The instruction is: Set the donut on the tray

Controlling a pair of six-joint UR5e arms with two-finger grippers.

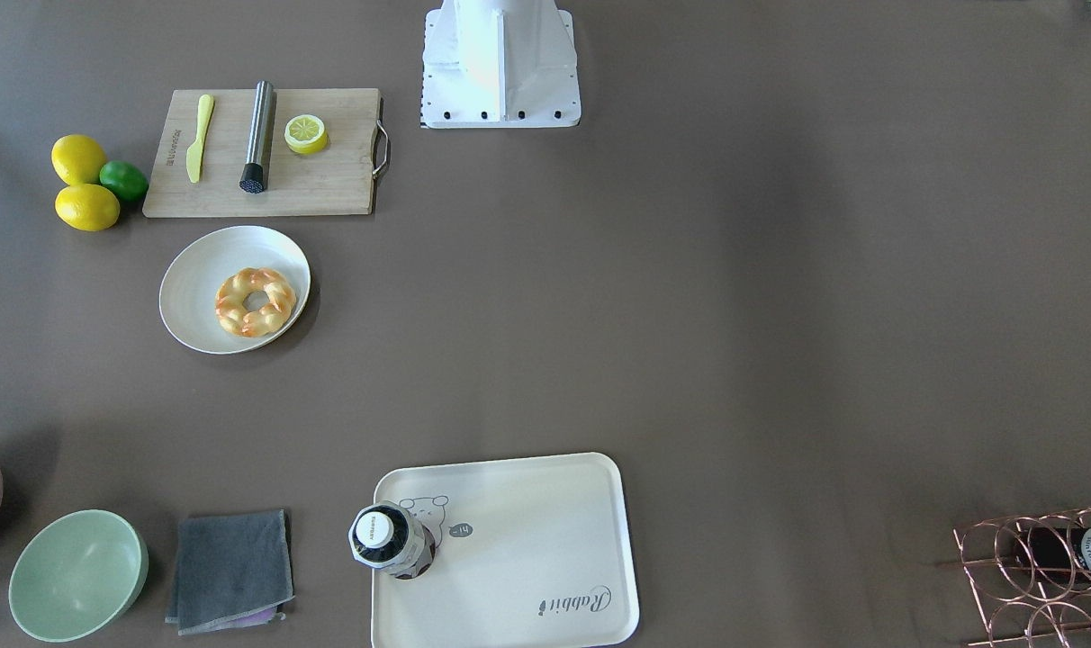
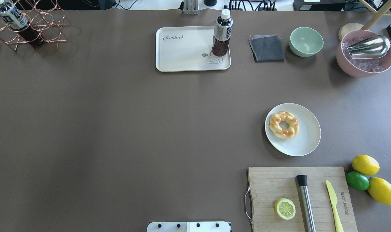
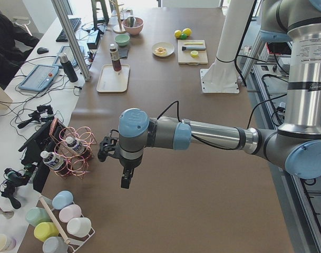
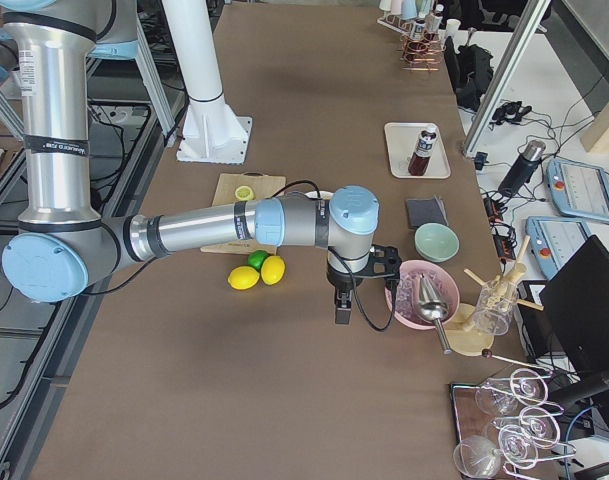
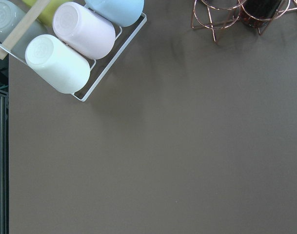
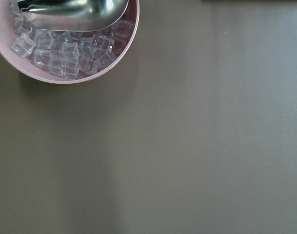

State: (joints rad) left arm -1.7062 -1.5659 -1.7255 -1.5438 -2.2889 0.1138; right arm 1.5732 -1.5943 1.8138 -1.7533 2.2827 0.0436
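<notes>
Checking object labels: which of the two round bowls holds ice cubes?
The pink bowl, filled with ice and a metal scoop; the mint-green bowl beside it is empty.

On the brown bench (image 2: 118,129) a wooden cutting board (image 2: 279,187) carries a halved lemon (image 2: 285,208), a steel cylinder (image 2: 306,203) and a yellow plastic knife (image 2: 333,201). Just beside it a lime (image 2: 357,180) sits between two lemons (image 2: 365,164). A round white plate (image 2: 306,135) lies near the board. Along the far edge stand an upright dark bottle (image 2: 222,33), a folded grey cloth (image 2: 267,48), a pale green bowl (image 2: 306,41) and a pink bowl (image 2: 347,64) of ice cubes (image 2: 365,66) with a metal scoop (image 2: 369,46). A copper wire rack (image 2: 50,22) holds another bottle (image 2: 11,16).
</notes>
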